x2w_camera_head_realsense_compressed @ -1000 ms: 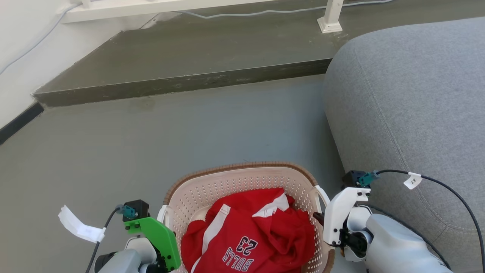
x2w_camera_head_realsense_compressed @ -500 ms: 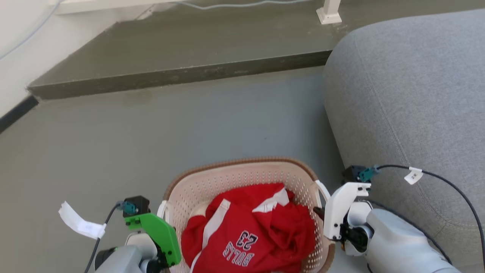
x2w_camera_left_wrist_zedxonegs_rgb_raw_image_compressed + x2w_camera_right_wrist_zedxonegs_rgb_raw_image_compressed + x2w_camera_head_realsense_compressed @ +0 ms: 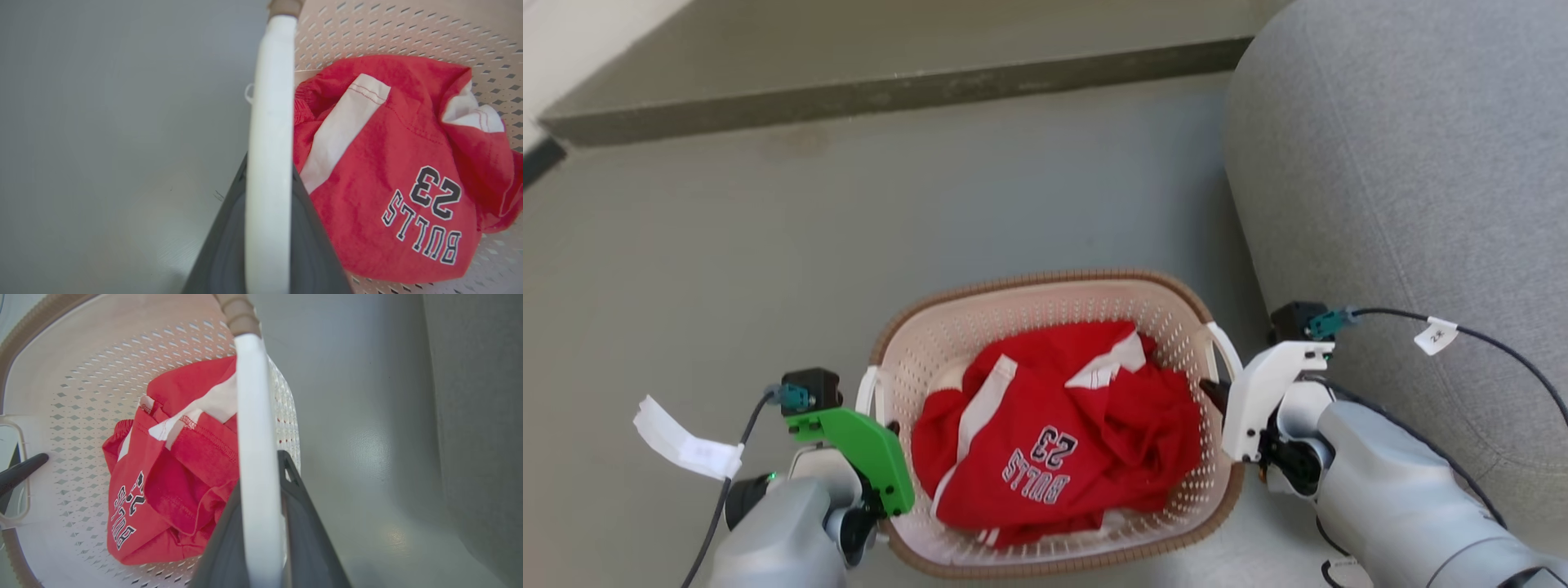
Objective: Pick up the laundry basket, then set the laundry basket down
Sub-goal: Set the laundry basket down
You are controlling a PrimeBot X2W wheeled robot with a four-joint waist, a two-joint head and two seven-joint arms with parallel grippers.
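The left tool [image 3: 885, 426] and right tool [image 3: 1215, 394] face each other. Their pale forearms [image 3: 1388, 482] sit low and angle inward. Each tool's dark fingers [image 3: 222, 253] clamp a white handle [image 3: 269, 122] of the laundry basket [image 3: 1045, 278].

Bare grey floor [image 3: 727, 245] is stretching ahead and to the left of the laundry basket [image 3: 1045, 282], giving passing room. A grey sofa [image 3: 1405, 163] is crowding the right side, near the right gripper [image 3: 1214, 394]. A raised step [image 3: 890, 86] is crossing far ahead.

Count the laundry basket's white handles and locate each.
2. One handle on the laundry basket's left side, in the left end effector; the other handle on its right side, in the right end effector.
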